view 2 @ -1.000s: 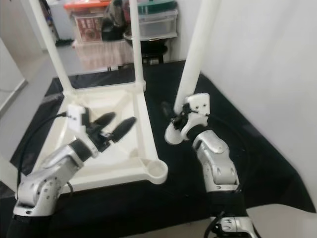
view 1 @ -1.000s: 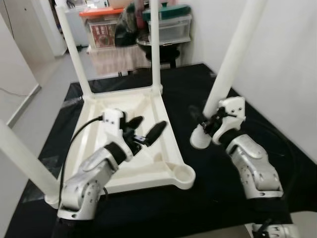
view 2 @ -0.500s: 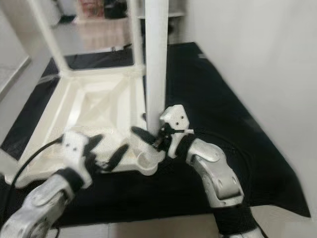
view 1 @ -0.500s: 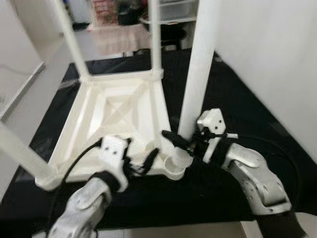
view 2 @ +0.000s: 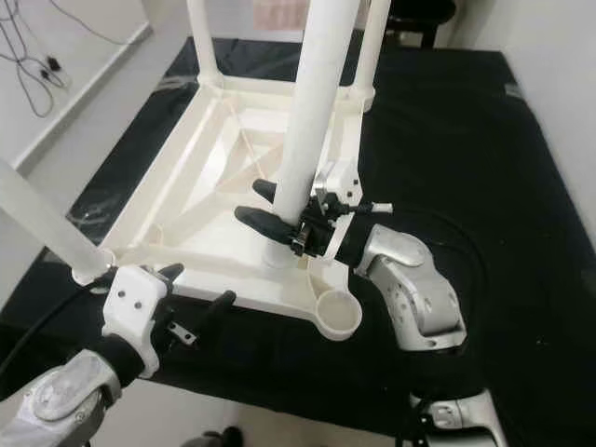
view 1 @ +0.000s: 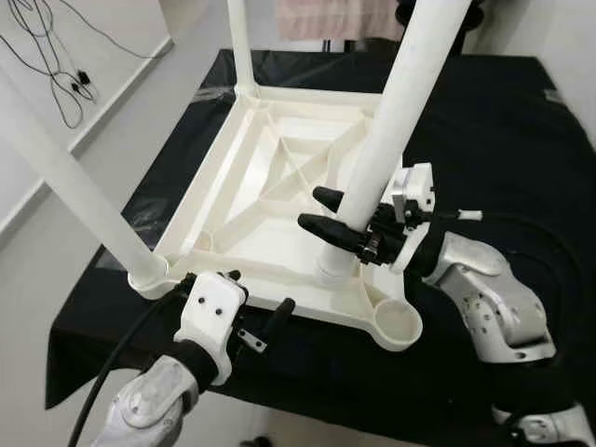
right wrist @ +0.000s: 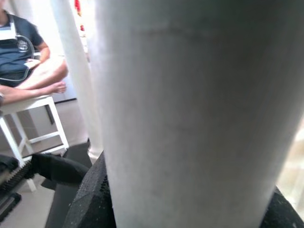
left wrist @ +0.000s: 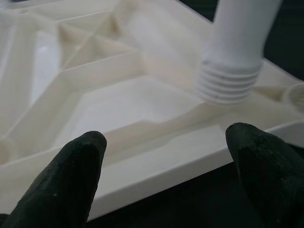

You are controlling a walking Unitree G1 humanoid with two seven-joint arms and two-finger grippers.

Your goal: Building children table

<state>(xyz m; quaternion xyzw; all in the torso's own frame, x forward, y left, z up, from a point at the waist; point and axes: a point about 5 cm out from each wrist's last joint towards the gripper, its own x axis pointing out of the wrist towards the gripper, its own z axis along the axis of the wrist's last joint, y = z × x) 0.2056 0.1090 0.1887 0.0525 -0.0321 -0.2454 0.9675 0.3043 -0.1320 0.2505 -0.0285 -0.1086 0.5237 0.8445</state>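
We see the white children's table (view 1: 279, 186) lying upside down on a black mat (view 1: 503, 121), its ribbed underside facing up, with three legs already standing in its corners. Our right gripper (view 1: 337, 212) has its two black fingers clamped around a loose white leg (view 1: 391, 121), which leans slightly; its threaded lower end (left wrist: 230, 83) is held just above the tabletop's underside just inside the near edge, beside the empty round corner socket (view 1: 396, 321) and not in it. Our left gripper (view 1: 256, 307) hovers at the near edge of the table with its fingers (left wrist: 71, 171) spread apart and nothing between them. In the right wrist view we make out a seated person (right wrist: 23, 52) on a white stool in the background.
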